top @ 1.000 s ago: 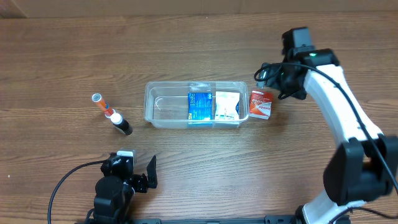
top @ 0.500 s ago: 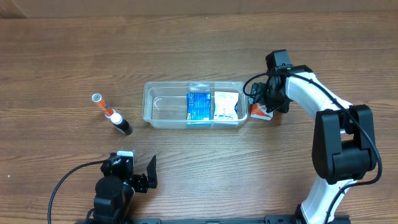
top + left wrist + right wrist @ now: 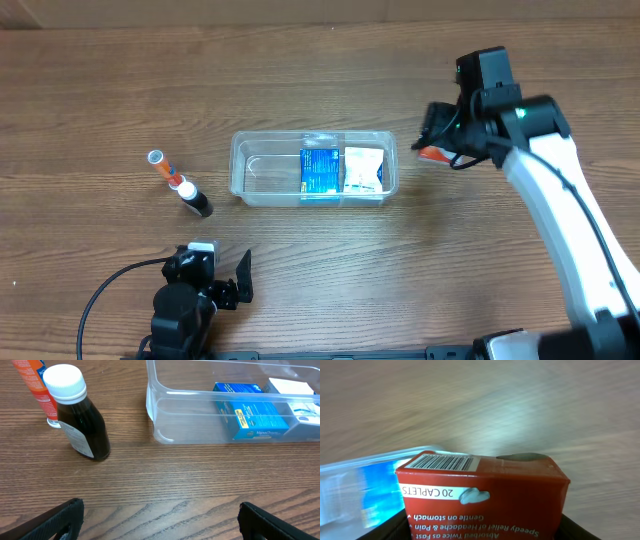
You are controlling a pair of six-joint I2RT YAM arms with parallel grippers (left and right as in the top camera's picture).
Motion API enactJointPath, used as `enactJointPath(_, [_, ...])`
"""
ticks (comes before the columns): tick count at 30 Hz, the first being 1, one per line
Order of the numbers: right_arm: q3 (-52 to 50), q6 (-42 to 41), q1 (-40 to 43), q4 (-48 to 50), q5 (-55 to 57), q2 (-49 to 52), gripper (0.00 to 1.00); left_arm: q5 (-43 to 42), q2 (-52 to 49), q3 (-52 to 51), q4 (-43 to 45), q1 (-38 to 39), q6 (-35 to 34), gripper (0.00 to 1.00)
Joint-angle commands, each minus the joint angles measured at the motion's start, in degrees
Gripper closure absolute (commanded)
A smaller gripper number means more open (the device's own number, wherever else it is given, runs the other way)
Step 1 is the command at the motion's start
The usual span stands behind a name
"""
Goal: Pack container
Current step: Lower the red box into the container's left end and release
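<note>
The clear plastic container (image 3: 250, 170) lies mid-table and holds a blue box (image 3: 320, 170) and a white packet (image 3: 364, 169); its near wall shows in the left wrist view (image 3: 200, 425). My right gripper (image 3: 437, 147) is shut on a red caplet box (image 3: 485, 492), lifted off the table just right of the container. My left gripper (image 3: 225, 285) is open and empty near the front edge, its fingertips at the bottom corners of the left wrist view (image 3: 160, 517).
A dark bottle with a white cap (image 3: 195, 198) and an orange tube (image 3: 166, 170) lie left of the container; both show in the left wrist view, tube, bottle.
My right gripper has closed on the red box beside the container and lifted it off the table. The left arm has not moved.
</note>
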State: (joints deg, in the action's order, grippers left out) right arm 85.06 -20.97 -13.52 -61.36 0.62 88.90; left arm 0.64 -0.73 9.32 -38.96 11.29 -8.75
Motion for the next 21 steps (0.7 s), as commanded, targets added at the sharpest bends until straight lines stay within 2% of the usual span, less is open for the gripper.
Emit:
enactJointPath(1, [0.7,-1.4,-9.6,4.0,-3.5,-1.0,0.33,0.3,0.4,-0.3,0.3,0.5,1.1,0.00])
enactJointPath(4, [0.7,-3.5,-18.9,13.8,-1.8,3.5,0.34,0.3,0.4,-0.3,0.3,0.5,1.1,0.00])
enactJointPath(8, [0.7,-4.8,-25.7,22.7,-0.5,11.8,0.33,0.3,0.4,-0.3,0.3,0.5,1.1,0.00])
enactJointPath(13, [0.7,-7.2,-28.9,31.3,-2.9,21.9,0.33,0.3,0.5,-0.3,0.3,0.5,1.1,0.00])
enactJointPath(21, [0.7,-10.9,-29.2,34.4,-3.4,27.7,0.32,0.3,0.4,-0.3,0.3,0.5,1.1,0.00])
